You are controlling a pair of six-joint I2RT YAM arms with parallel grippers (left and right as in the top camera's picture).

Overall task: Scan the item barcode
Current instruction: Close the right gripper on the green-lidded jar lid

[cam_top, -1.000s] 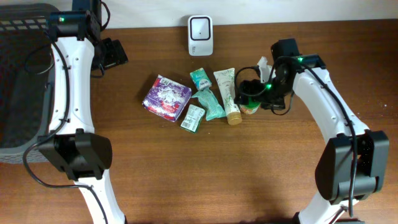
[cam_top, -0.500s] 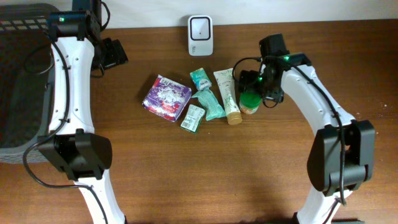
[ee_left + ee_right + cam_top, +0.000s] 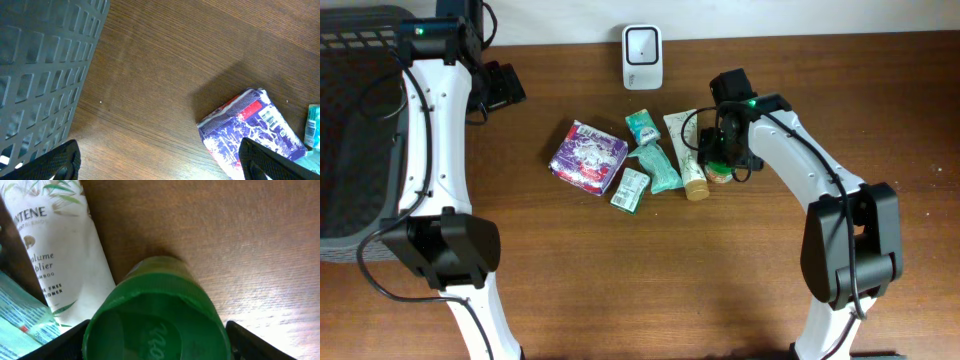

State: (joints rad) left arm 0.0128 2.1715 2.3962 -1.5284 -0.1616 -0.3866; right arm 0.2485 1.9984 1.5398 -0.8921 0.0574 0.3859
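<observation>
I set the right gripper (image 3: pixel 152 344) over the green-lidded jar (image 3: pixel 155 325), which stood just beside the shampoo tube (image 3: pixel 60 255), jaws straddling its lid for a lift toward the scanner (image 3: pixel 642 45), pinching or not I couldn't tell; left gripper (image 3: pixel 160 162) hung spread, empty.

- The green-lidded jar (image 3: pixel 155 322) runs off the lower edge of the right wrist view; its lid hides the body.
- Only the finger ends of the right claw (image 3: pixel 155 347) show; whether they touch the lid cannot be told.
- From overhead, the right arm (image 3: pixel 790 157) covers most of that jar.
- The basket (image 3: pixel 350 120) is cut by the left edge.
- In the left wrist view the purple packet (image 3: pixel 255 132) runs off the bottom, and only the tips of the left claw (image 3: pixel 160 162) show.
- Print on the small sachet (image 3: pixel 630 189) is too small to read.
</observation>
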